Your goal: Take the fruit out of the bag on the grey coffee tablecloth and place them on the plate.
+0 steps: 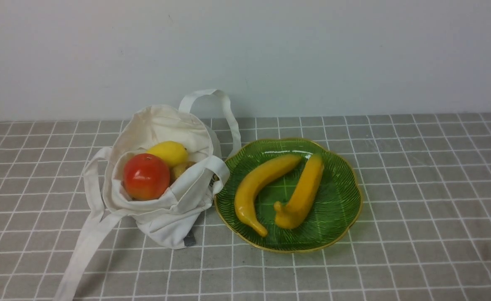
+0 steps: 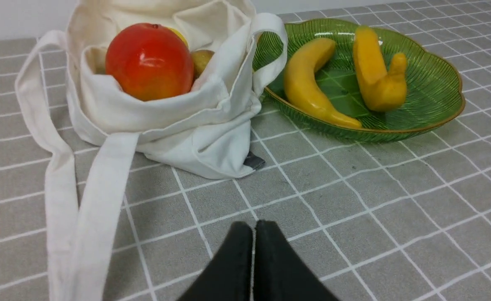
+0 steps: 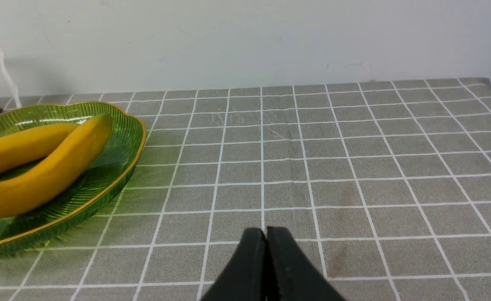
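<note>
Fruit is split: a curved banana (image 1: 256, 188) and a straighter banana (image 1: 304, 192) lie on the green plate (image 1: 341, 175). A red-orange fruit (image 1: 146, 176), lemon (image 1: 168, 152) and brownish fruit (image 1: 180, 169) sit in the bag (image 1: 174, 217) just beside it on the grey tablecloth (image 1: 417, 188). The left claw (image 2: 254, 234) and right claw (image 3: 266, 232) are pressed together, empty.

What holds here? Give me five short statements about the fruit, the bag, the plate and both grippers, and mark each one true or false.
1. Two long yellow bananas lie on the translucent green glass plate. True.
2. The red-orange round fruit sits on the plate. False: it is inside the off-white canvas bag.
3. The yellow lemon is in the bag, behind the round fruit. True.
4. The left gripper is open. False: it is shut, holding nothing.
5. The right gripper grips a banana. False: it is shut and empty.
</note>
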Controlling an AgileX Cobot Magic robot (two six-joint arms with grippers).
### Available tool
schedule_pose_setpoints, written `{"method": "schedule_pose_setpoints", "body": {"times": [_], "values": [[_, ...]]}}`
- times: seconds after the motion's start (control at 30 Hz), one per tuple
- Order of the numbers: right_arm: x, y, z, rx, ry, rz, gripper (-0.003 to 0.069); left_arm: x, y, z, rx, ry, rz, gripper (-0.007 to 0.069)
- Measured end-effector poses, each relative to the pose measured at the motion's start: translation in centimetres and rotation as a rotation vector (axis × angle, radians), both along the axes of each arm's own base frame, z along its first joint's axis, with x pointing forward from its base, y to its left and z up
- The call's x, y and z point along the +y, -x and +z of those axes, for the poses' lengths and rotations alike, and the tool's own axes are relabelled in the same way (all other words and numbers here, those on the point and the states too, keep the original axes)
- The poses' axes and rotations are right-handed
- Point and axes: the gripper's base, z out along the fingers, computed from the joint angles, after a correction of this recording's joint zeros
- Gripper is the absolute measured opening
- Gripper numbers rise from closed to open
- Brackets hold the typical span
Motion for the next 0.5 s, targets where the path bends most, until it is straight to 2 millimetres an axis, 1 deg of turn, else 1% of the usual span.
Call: {"method": "schedule_pose_setpoints", "body": {"times": [0.13,0.2,0.5], "values": [[0.0,0.0,0.0,0.0,0.0,0.0,-0.0015,0.3,-0.1,0.0,-0.025,-0.043,0.027,-0.0008],[0.0,0.0,0.0,0.0,0.0,0.0,-0.0015,0.6,-0.2,0.0,-0.024,-0.051,0.073,-0.0008],[0.0,0.0,0.0,0.0,0.0,0.0,-0.0015,2.2,-0.5,-0.1,-0.01,-0.036,0.377,-0.0008]]}}
